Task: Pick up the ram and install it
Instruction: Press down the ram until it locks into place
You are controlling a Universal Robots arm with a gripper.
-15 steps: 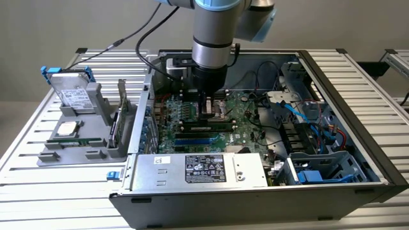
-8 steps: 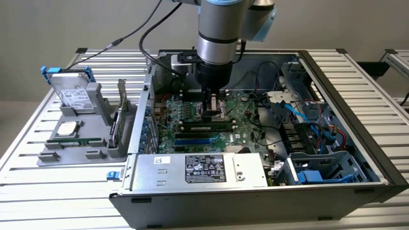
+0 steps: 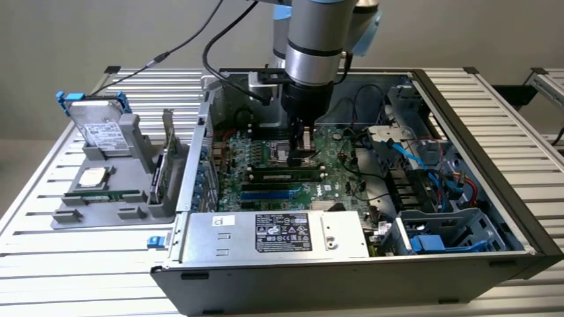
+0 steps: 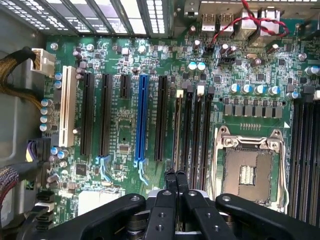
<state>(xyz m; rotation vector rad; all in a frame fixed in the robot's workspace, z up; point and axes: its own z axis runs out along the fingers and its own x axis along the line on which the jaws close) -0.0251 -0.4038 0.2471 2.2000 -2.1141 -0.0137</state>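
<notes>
Fingers [image 4: 169,181] pressed fully together, nothing clamped between them. The gripper [image 4: 175,176] hangs low over the motherboard [image 4: 120,130] inside the open computer case [image 3: 493,119], which stands on the slatted desk [image 3: 53,277].

The ram [image 4: 177,130] appears to stand on edge in the memory slot furthest from the empty processor socket [image 4: 247,172], with bare slots between the two. In the exterior view it reads as a dark stick [image 3: 282,174] lying across the board just below the gripper [image 3: 302,153]. The fingertips sit near the middle of the stick; you cannot tell whether they touch its top edge.

A narrow green strip [image 3: 105,196] also lies in the grey holder [image 3: 132,132] at the exterior view's left; what it is cannot be told.

Judged step: seating the stick by pushing with closed fingers.

Notes for you:
- Keep the tips centred on the stick's thin edge, not on the slot wall.
- Push straight into the board; a tilt would likely lift the far end.
- Check that both end latches close; neither can be made out here.
- Mind the loose cables [image 3: 414,158] at the exterior view's right.
</notes>
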